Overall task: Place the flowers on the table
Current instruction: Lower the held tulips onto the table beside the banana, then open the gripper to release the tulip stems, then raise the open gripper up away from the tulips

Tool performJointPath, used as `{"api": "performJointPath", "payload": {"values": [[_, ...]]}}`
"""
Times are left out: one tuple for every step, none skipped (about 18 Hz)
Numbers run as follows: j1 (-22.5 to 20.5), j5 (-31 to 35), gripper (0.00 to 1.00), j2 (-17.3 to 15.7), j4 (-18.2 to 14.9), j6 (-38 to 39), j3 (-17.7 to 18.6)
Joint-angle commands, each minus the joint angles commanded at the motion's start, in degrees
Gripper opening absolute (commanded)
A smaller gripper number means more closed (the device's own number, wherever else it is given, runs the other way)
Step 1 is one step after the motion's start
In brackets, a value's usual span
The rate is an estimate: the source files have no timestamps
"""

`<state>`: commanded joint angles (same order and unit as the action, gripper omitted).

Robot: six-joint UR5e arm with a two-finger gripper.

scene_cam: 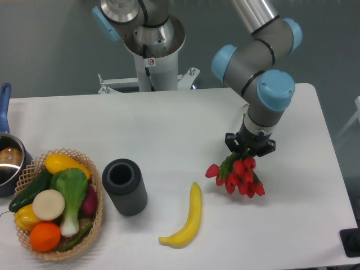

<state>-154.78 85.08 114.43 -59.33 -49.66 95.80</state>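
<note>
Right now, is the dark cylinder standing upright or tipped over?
Upright. The dark cylinder stands on the table with its round open mouth facing up.

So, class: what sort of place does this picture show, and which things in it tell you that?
Most likely a robotics lab or test bench. An arm's pincer holds red tulips over a plain white table, where props are laid out: a banana, a dark cylinder and a basket of vegetables.
</note>
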Motion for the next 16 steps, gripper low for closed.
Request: {"api": "performJointPath", "payload": {"values": [[0.00,0.09,0.34,0.00,0.00,0.00,-0.26],[0.00,0.09,0.36,0.00,0.00,0.00,-0.27],[0.00,0.09,0.42,0.00,0.09,-0.17,-0.27],[-0.09,0.17,0.47,0.09,0.09,-0.26,-0.35],[-0.09,0.17,0.58,0.17,0.09,-0.35,-0.62],[-0.17,0.26,0.78,0.09,0.17,-0.44,-1.05],[-0.44,0.35,1.00,-0.35,0.52,-0.61,-1.49],[-0.79,0.35,1.00,-0.70,0.61,-0.53,-1.67],[-1.66,0.35,1.00,-1.23,1.75,-0.61,-2.20],[-2.71,0.44,1.00,-2.01,3.15,-0.61,-2.37],[-3.86,0.44,1.00,-2.54,4.12,-0.70,-2.46],[-5.43,0.26,1.00,-3.16,4.30,-1.22,-2.73],[-6.84,0.18,1.00,-3.77,4.04,-2.53,-2.90],[-7.46,0.17,1.00,-4.30,3.96,-5.07,-2.82],[-8.25,0.17,1.00,-4.48,3.78,-8.84,-2.64],[-9.31,0.17,1.00,-5.00,3.60,-13.23,-2.55]]}}
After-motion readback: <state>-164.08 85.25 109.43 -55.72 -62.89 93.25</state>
